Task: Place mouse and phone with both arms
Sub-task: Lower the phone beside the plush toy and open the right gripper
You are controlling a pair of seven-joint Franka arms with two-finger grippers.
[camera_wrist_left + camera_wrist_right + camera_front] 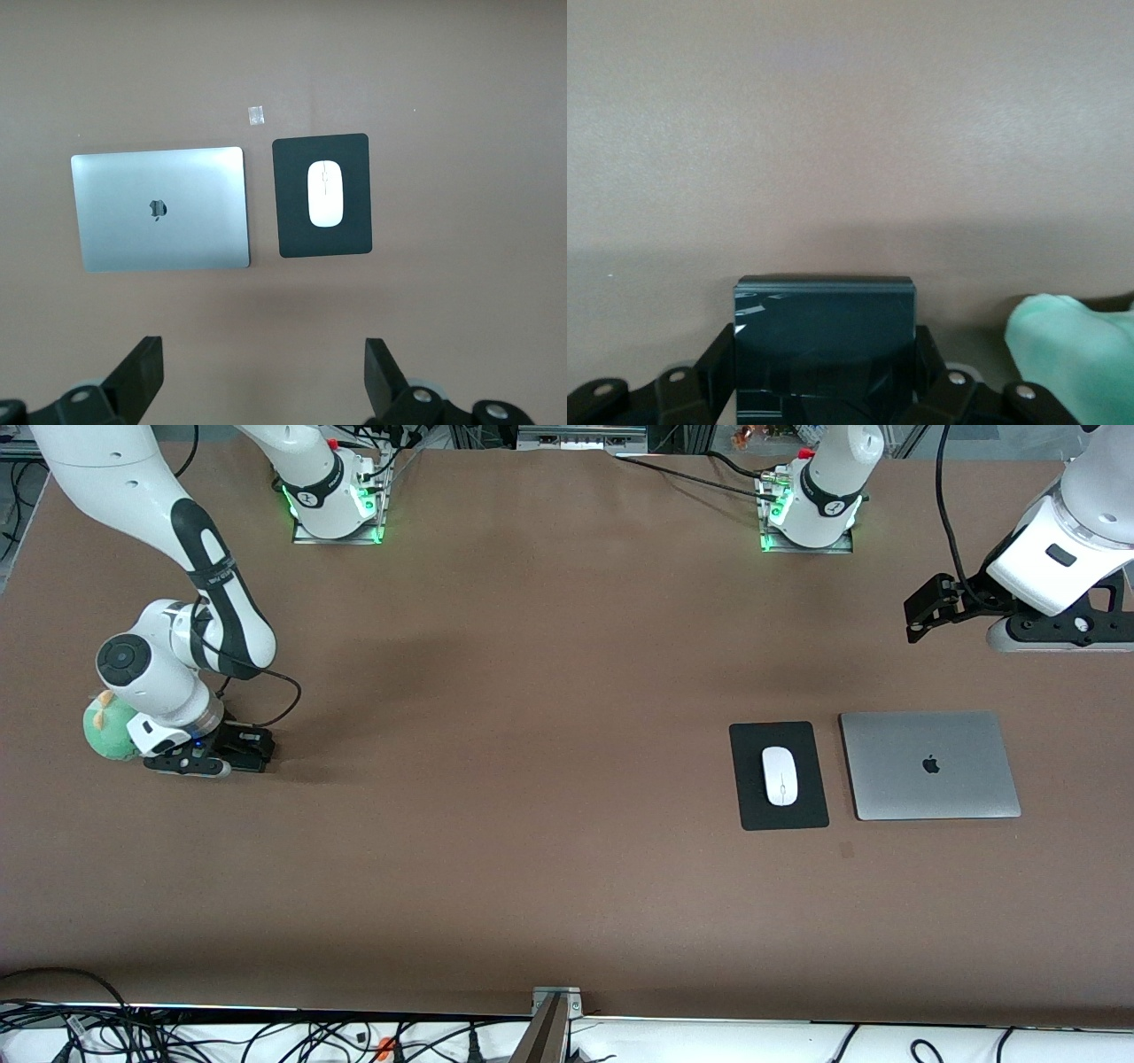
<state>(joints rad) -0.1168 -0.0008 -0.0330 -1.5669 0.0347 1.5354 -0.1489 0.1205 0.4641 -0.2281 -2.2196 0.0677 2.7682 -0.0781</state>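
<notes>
Mouse (780,775) on the pad points toward camera; right gripper (824,390) clamps phone (824,345); left gripper (263,372) wide.

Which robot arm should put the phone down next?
The right arm. Its right gripper is already shut on the phone, low at its end of the table beside a green plush toy. The left gripper waits open and empty, and the mouse already lies on its pad.
</notes>
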